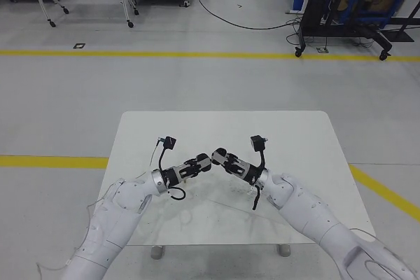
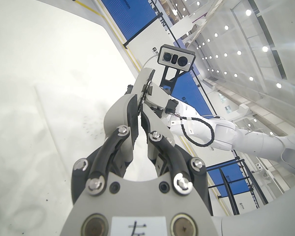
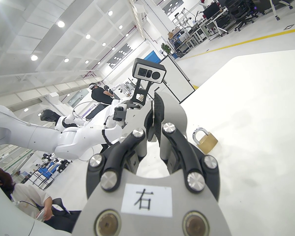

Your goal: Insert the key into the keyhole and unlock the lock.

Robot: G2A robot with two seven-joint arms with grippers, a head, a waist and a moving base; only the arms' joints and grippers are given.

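The brass padlock (image 3: 206,140) rests on the white counter (image 3: 260,94) below my left tool, which I see closed tight; my right tool, likewise closed, meets it tip to tip above the counter

White desk (image 1: 266,133) on pale grey floor (image 1: 196,84). Yellow line (image 1: 126,53) crosses floor beyond desk; second yellow line (image 1: 42,161) meets desk's side. Black wheeled frame (image 1: 350,31) at far right, black cable (image 1: 248,29) lying near it. Blue panels (image 2: 127,3) behind desk. Office chairs (image 3: 238,3) and potted plant (image 3: 165,47) in room beyond.
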